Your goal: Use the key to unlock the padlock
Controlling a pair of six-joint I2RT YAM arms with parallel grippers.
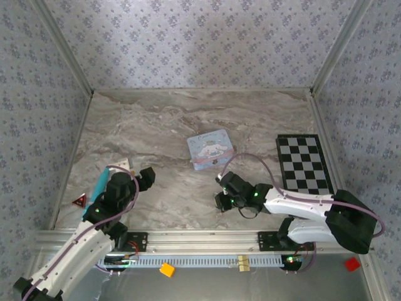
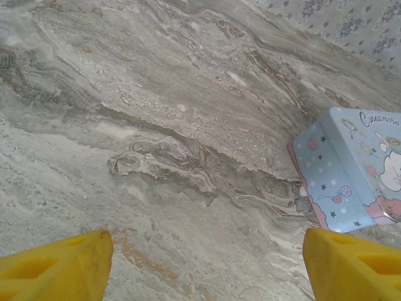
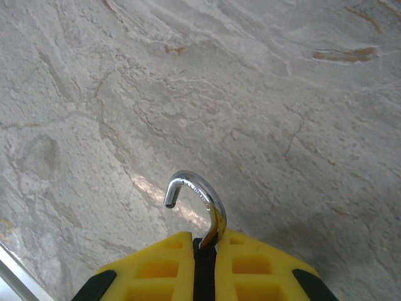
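My right gripper [image 3: 203, 241] is shut on the padlock [image 3: 203, 266], whose thin black body is pinched between the yellow fingers [image 3: 160, 263]. Its shiny metal loop [image 3: 199, 189] sticks out ahead of them as a hook, with the free end out of the body. In the top view this gripper [image 1: 222, 188] hovers low over the marble, just in front of the light-blue cartoon case [image 1: 211, 149]. My left gripper [image 2: 207, 251] is open with only bare marble between its yellow fingertips [image 2: 62, 260]; the top view shows it at the left [image 1: 143, 179]. I cannot make out the key.
The light-blue case [image 2: 348, 169] lies ahead and to the right of the left gripper. A black-and-white checkerboard [image 1: 304, 164] lies at the right side of the table. A small red triangle [image 1: 79, 200] sits by the left wall. Patterned walls enclose the marble top [image 1: 163, 125].
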